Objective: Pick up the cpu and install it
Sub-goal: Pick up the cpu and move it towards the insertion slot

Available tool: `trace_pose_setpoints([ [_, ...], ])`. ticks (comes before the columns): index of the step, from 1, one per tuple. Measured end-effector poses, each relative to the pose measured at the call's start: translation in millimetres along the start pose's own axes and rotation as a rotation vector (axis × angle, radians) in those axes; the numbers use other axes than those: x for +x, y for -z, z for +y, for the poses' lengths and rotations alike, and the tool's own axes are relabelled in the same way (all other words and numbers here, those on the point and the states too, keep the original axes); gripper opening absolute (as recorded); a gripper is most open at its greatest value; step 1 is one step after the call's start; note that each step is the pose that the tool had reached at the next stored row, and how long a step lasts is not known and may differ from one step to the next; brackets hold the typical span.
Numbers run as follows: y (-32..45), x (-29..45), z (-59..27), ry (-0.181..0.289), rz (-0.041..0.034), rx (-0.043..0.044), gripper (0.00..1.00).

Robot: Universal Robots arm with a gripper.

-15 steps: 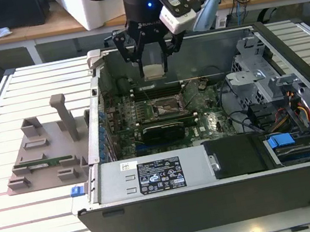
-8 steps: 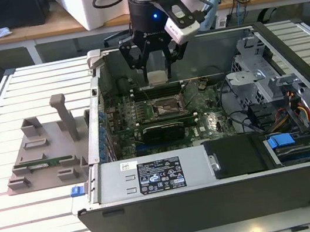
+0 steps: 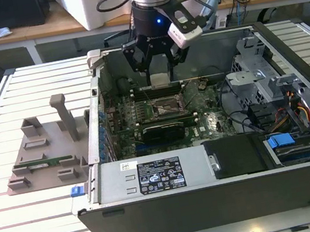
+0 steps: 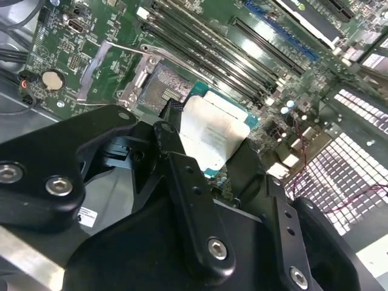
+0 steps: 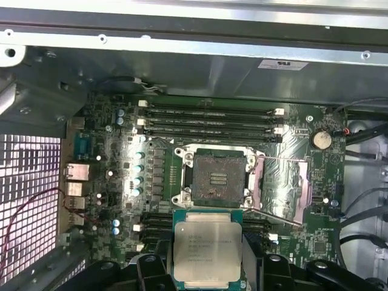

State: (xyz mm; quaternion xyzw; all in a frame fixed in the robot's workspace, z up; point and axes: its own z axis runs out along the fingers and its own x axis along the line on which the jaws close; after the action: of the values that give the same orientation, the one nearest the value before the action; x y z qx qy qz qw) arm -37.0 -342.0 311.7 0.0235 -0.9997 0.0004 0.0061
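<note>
Near the open square socket point(image 5: 217, 176), black gripper point(image 3: 159, 70), fingers tight on the flat silver-topped cpu point(image 5: 206, 245).

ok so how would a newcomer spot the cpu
Look inside the open computer case, above the green motherboard. The cpu is the small flat square held in the gripper. Unlike the dark empty socket nearby, it has a shiny silver top.

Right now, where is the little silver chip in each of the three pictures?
Exterior view: the cpu hangs in the gripper inside the open case, near the empty socket.
Second wrist view: the cpu sits gripped beside the socket.
First wrist view: the cpu sits gripped next to the socket.
Shared landmark: the empty socket.
</note>
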Motion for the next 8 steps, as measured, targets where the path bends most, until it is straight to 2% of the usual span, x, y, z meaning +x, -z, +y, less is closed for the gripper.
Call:
trace_pose_setpoints([
  [2, -3.8, -3.0, 1.4, 0.000, 0.0002, 0.0003, 0.54],
  [5, -10.2, -8.4, 11.7, 0.000, 0.0007, 0.0035, 0.54],
  [8, -17.9, -12.1, 14.0, 0.000, 0.0011, 0.0042, 0.54],
])
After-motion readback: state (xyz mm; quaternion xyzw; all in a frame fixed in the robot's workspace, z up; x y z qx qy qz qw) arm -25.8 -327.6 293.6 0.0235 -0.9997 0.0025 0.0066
